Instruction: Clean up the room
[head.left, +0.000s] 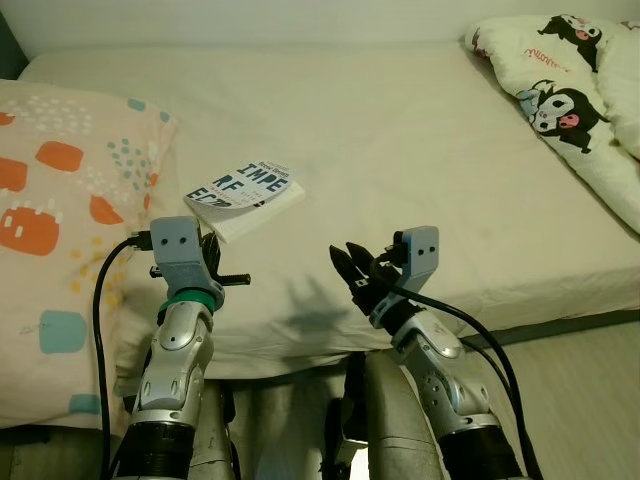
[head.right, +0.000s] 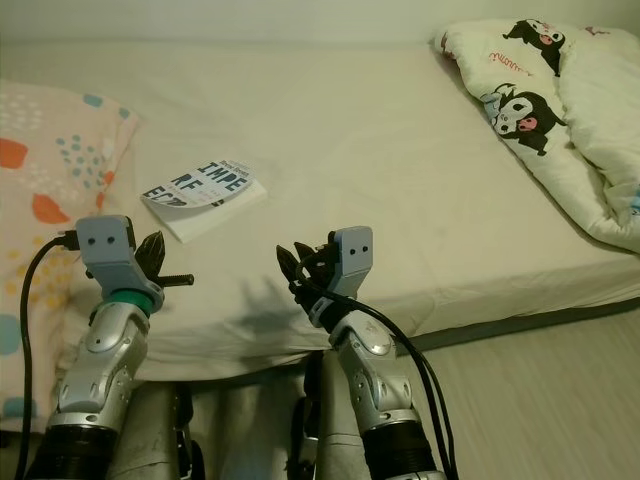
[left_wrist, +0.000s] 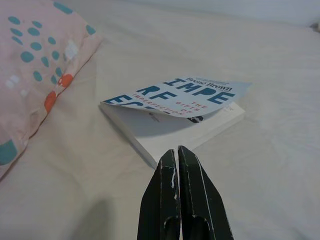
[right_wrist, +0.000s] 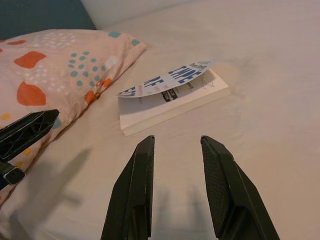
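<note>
A white paperback book (head.left: 246, 198) with blue lettering lies on the cream bed sheet (head.left: 400, 150), its front cover curling up. My left gripper (left_wrist: 175, 156) is shut with nothing in it, hovering just short of the book's near edge (left_wrist: 170, 135). My right gripper (right_wrist: 177, 145) is open and empty, raised over the bed's front edge to the right of the book (right_wrist: 170, 97). In the head view the left gripper (head.left: 212, 250) sits below the book and the right gripper (head.left: 352, 268) is further right.
A peach pillow (head.left: 60, 230) with orange and teal spots lies left of the book. A white duvet (head.left: 570, 90) with cartoon prints is bunched at the far right. The mattress front edge (head.left: 520, 300) runs before me, with wood floor (head.left: 590, 400) at lower right.
</note>
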